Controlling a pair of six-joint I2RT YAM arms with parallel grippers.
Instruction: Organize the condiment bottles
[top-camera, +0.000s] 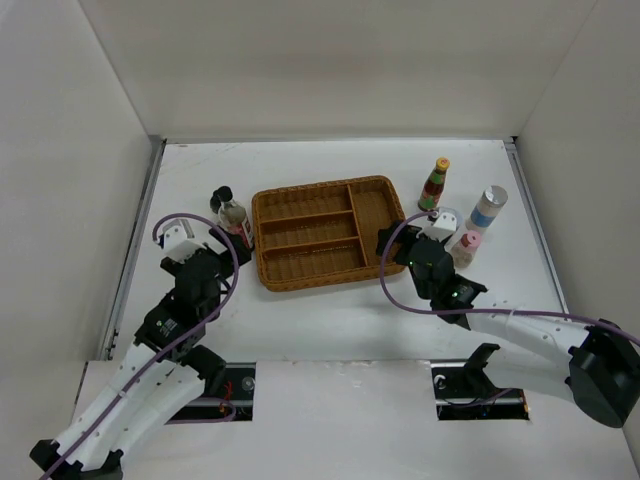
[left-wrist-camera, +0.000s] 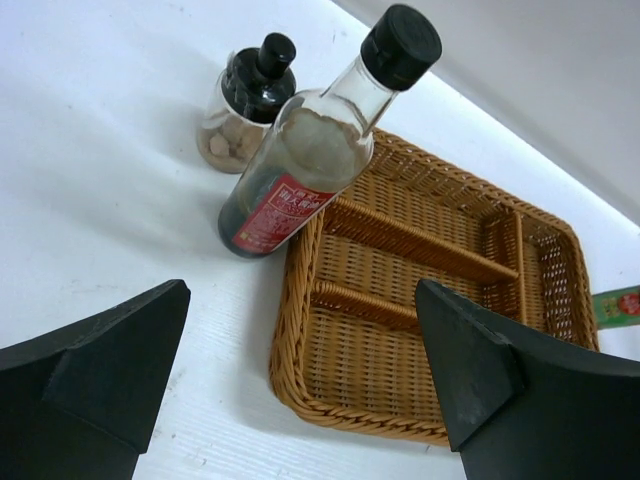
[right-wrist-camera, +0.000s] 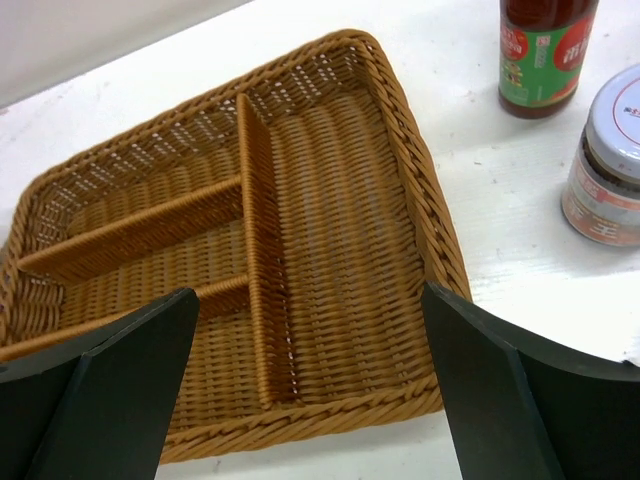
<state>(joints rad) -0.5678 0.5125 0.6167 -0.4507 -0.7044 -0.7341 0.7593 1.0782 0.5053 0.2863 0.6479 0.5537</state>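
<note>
Since the black-capped bottle stands upright just left of the wicker tray, with the dark-lidded jar on its far side, it lies straight ahead of your left gripper, whose fingers are spread wide and empty. Your right gripper, equally wide, faces the tray from the right, well apart from that bottle.

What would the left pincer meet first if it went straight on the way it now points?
Probably the black-capped, red-labelled bottle, standing just ahead beside the wicker tray; depth is unclear.
</note>
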